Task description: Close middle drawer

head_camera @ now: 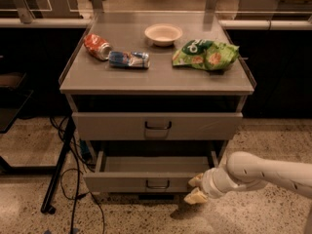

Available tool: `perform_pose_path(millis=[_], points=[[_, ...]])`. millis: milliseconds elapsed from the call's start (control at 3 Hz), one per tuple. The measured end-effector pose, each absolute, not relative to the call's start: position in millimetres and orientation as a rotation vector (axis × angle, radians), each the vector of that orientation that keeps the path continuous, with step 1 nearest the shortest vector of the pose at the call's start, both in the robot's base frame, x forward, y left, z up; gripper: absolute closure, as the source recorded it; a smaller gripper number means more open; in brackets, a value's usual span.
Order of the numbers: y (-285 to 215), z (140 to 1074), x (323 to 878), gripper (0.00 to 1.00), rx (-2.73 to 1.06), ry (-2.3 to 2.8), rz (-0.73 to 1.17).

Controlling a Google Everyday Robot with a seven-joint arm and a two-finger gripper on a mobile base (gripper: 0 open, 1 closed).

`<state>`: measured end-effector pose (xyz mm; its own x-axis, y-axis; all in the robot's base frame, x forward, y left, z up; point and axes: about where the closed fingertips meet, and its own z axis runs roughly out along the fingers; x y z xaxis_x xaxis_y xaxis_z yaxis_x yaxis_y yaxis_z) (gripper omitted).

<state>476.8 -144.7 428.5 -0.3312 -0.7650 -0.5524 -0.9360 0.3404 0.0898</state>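
**Figure. Grey cabinet seen from the front and above, with the robot arm at its lower right.**

The cabinet (156, 82) is the reference for all positions.

- **Cabinet top.** A pale bowl (163, 34) stands at the rear centre. A red can (97, 46) lies on its side at the rear left. A blue can (129, 59) lies just right of the red can. A green snack bag (205, 55) lies at the right side.
- **Upper drawer.** The upper drawer (156, 126) sits below the top, with a tall front and a dark loop handle (157, 125). It appears shut or nearly so.
- **Middle drawer.** The middle drawer (122, 182) is below the upper drawer and low in the cabinet. It is partly pulled out toward the viewer, so its shallow grey floor shows behind the short front panel. A small metal handle (157, 184) sits at the centre of that panel.
- **Gripper.** The gripper (196, 189) is at the cabinet's lower right front, against the right end of the middle drawer's front panel. Its two yellowish fingers (196, 180) are spread apart, one above the other, and hold nothing. Whether the upper finger actually touches the panel cannot be told.
- **Arm.** The white arm (263, 172) reaches the gripper from the right of the cabinet.
- **Floor.** Black cables (68, 172) trail on the floor at the cabinet's left.
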Motion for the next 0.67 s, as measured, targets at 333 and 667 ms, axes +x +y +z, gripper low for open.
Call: perform_pose_path(millis=[333, 667], points=[[-155, 421, 506, 0.74, -1.496, 2.22, 0.505], [-170, 407, 536, 0.97, -1.461, 2.233, 0.471]])
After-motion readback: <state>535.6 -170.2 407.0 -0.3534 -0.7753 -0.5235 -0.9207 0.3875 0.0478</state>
